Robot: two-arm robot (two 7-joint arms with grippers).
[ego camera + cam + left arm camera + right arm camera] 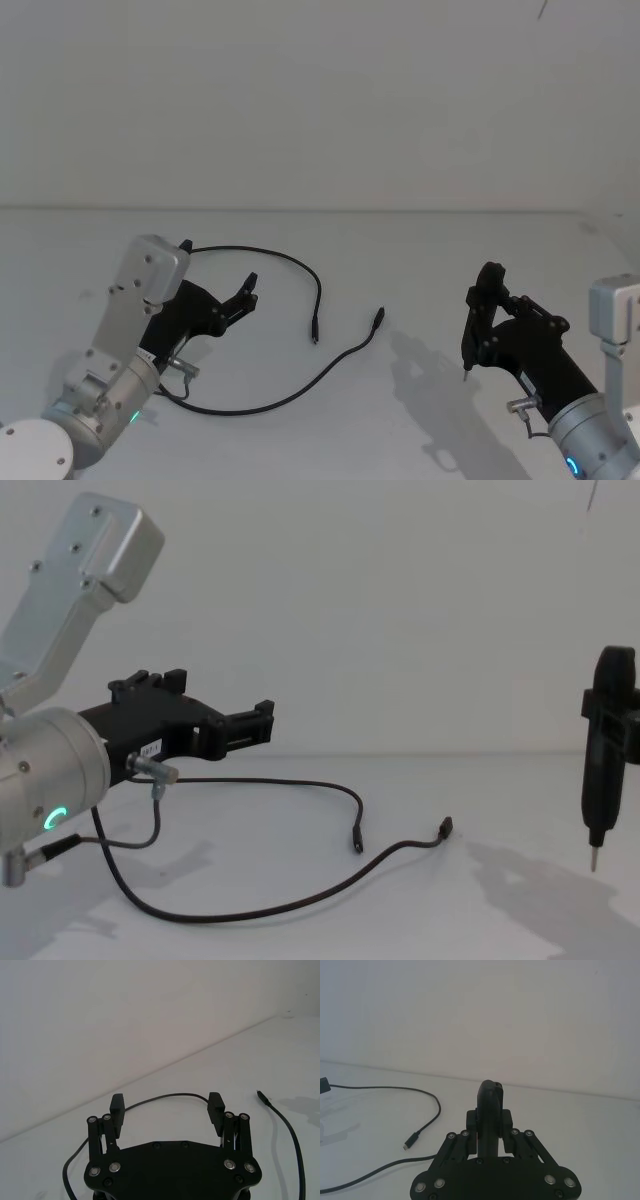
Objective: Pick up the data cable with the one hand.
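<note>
Item: long thin black flexible data cable (318, 305), lying slack in an open loop on the plain white desk (400, 240), left of its middle. Both small plugs rest near the desk's centre.

Left black angular two-jaw gripper (166, 1104): jaws wide apart and empty, raised over the loop's far arc and clear of it.

Right gripper (490, 1127): near the desk's right edge, clamped on a slim black pen-shaped tool (605, 750).

Progress, as judged: approach made, with nothing grasped. Lowering, closing and lifting are left.

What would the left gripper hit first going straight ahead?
The left gripper would likely meet the cable curving ahead between its open fingers, though it might pass over it. The right gripper holds a tool.
</note>
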